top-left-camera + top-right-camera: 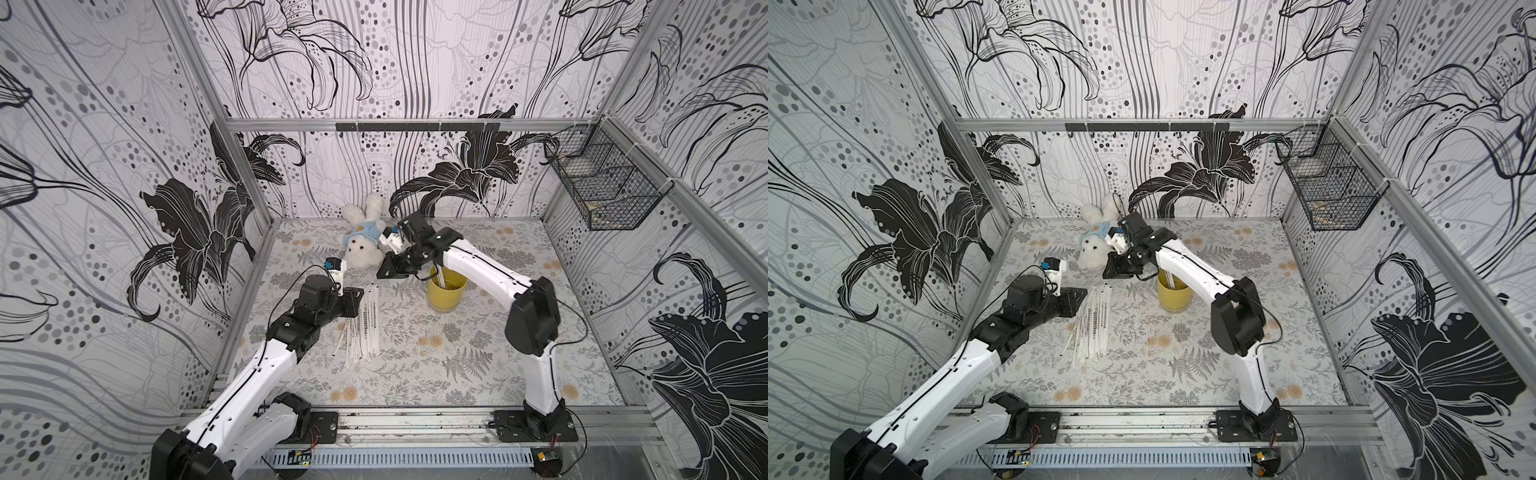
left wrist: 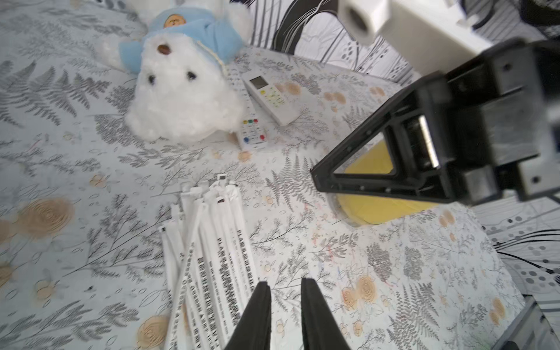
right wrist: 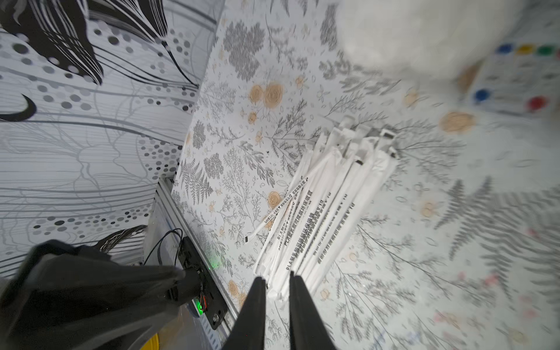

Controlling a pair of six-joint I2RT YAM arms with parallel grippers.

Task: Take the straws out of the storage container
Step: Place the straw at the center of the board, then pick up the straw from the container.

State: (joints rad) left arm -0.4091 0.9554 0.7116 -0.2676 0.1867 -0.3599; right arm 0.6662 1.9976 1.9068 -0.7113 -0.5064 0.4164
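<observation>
The straws point(image 1: 365, 328) lie in a loose white pile on the floral table, left of centre in both top views point(image 1: 1092, 328). The yellow storage container point(image 1: 446, 295) stands upright to their right, with some straws point(image 1: 441, 279) still leaning inside it. My left gripper point(image 2: 285, 285) hovers at the pile's edge, open with nothing between its fingers. My right gripper point(image 3: 277, 277) hangs just left of the container point(image 2: 372, 209) and points toward the pile point(image 3: 321, 206). Its jaws stand slightly apart and empty.
A white plush bear point(image 1: 365, 245) in a blue shirt lies at the back of the table. Two white remotes point(image 2: 269, 97) point(image 2: 251, 133) lie beside it. A black wire basket point(image 1: 602, 178) hangs on the right wall. The arm bases sit on the front rail point(image 1: 415, 424).
</observation>
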